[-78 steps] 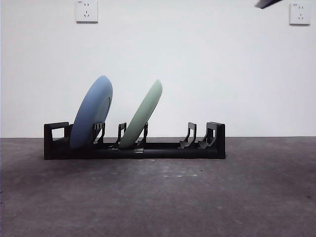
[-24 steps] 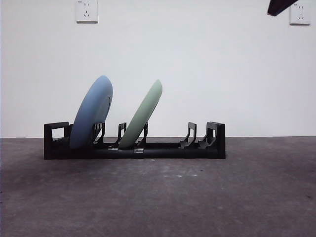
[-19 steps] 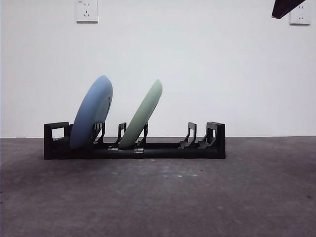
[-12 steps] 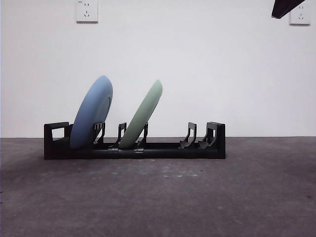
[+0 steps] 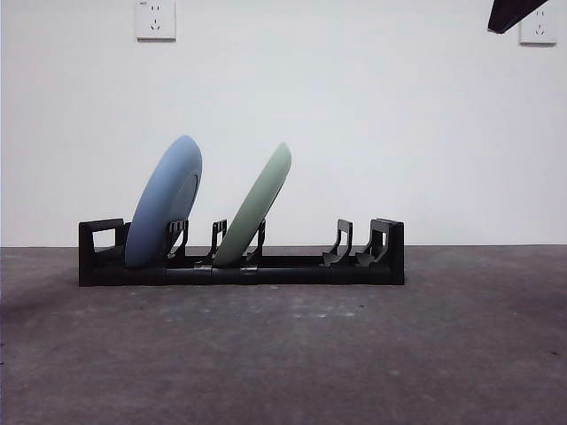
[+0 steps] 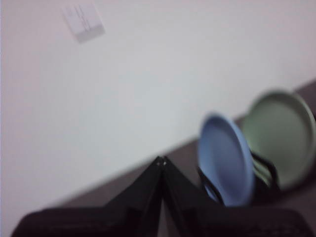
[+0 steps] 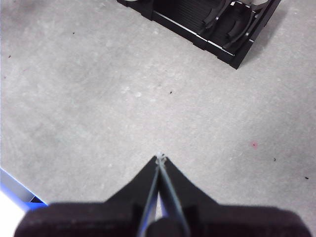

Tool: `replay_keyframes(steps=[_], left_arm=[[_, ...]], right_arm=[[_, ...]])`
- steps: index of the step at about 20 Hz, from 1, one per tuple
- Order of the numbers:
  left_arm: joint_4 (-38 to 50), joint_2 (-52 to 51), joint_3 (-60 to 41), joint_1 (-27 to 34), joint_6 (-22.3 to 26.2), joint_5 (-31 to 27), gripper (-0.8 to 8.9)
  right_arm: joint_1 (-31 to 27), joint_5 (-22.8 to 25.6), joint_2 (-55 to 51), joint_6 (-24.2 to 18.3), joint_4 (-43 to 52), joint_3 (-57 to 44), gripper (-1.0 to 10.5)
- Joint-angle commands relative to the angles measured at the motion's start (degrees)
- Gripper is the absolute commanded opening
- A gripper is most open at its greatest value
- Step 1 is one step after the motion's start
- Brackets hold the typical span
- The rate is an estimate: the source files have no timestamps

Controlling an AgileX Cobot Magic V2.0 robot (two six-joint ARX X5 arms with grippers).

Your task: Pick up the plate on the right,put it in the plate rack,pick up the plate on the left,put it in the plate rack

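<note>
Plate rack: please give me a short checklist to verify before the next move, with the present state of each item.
1. Blue plate stands in the plate rack: ok.
2. Green plate stands in the rack: ok.
3. Both plates lean the same way, apart from each other: ok.
4. Left claw shut, holding nothing: ok.
5. Right claw shut, holding nothing, above bare table: ok.
6. Plates firmly seated in their slots: cannot tell.

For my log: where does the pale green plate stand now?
In the front view, the pale green round plate leans in the long black plastic rack, left of its middle, right of the blue plate.
</note>
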Motion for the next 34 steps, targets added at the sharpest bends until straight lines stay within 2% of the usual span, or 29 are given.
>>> replay_keyframes(steps=[1, 9, 13, 15, 17, 30, 31, 32, 34], left_arm=[[1.62, -3.54, -7.1, 0.24, -4.04, 0.33, -0.01], [1.99, -15.39, -21.7, 1.86, -9.07, -1.33, -0.01], [-7.89, -19.98, -22.69, 2.82, -10.78, -1.16, -0.01], [-11.43, -20.2, -22.67, 2.99, -10.86, -0.98, -0.01], [-10.84, -20.2, -22.58, 2.99, -14.08, 0.52, -0.01], [-10.93, -15.76, -22.58, 2.97, -14.12, 0.57, -0.01], [-10.93, -15.47, -22.58, 2.97, -14.1, 0.57, -0.01], [-10.95, -15.32, -22.58, 2.97, -14.12, 0.57, -0.01], [-10.95, -14.95, -22.58, 2.97, -14.1, 0.57, -0.01]], right_arm=[[0.0, 0.24, -0.09, -0.37, 0.37, -0.57, 0.0], [0.0, 0.22, -0.09, -0.37, 0.37, -0.57, 0.0], [0.0, 0.22, -0.09, -0.37, 0.37, -0.57, 0.0], [0.0, 0.24, -0.09, -0.37, 0.44, -0.57, 0.0], [0.0, 0.24, -0.09, -0.35, 0.42, -0.57, 0.0], [0.04, 0.02, -0.2, -0.35, 1.9, -0.55, 0.0], [-0.55, 1.2, -1.62, -0.35, 1.79, -0.55, 0.0], [-1.46, 2.8, -3.65, -2.58, 2.23, -0.55, 0.0], [-4.0, 2.1, -8.37, -4.92, 4.66, -0.59, 0.0]])
